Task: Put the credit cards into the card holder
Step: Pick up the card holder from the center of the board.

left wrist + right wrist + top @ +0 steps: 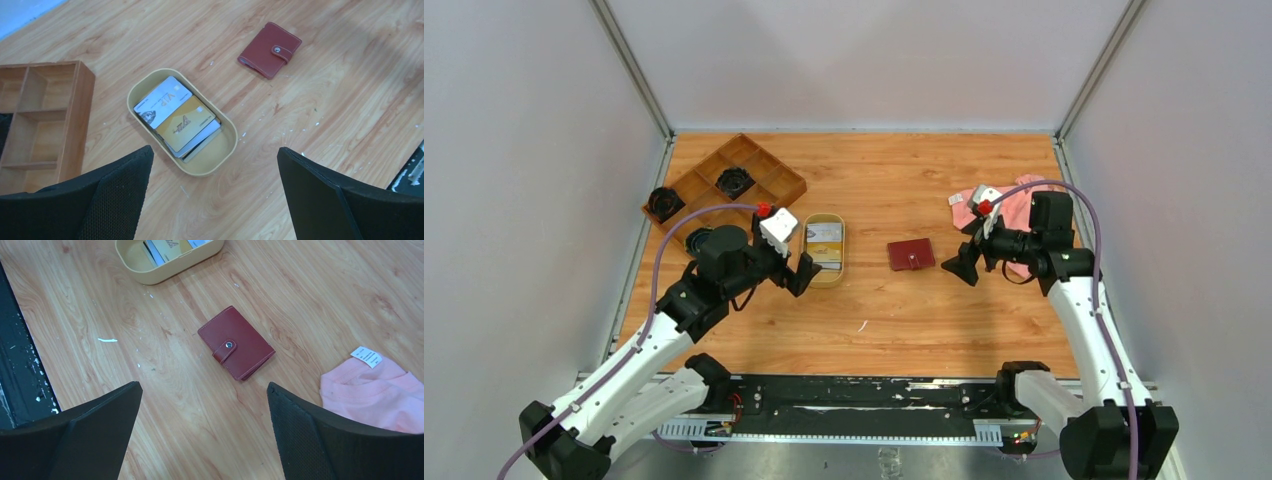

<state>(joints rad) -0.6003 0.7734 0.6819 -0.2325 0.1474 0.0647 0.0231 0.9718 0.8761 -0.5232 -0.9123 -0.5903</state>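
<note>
We hold our left pincer [802,272] released, the credit cards [177,112] stacked in the oval tray [212,167] just ahead of it. Our right pincer [965,266] is released too, and the closed card holder [247,347] lies on the surface [190,430] just ahead.

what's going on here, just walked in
Two robot arms are set up to put credit cards into a card holder, but neither is holding anything yet. The left pincer hangs open beside the oval tray, where the credit cards lie stacked. The right pincer hangs open just right of the card holder, which lies snapped shut on the table, apart from the tray.
</note>
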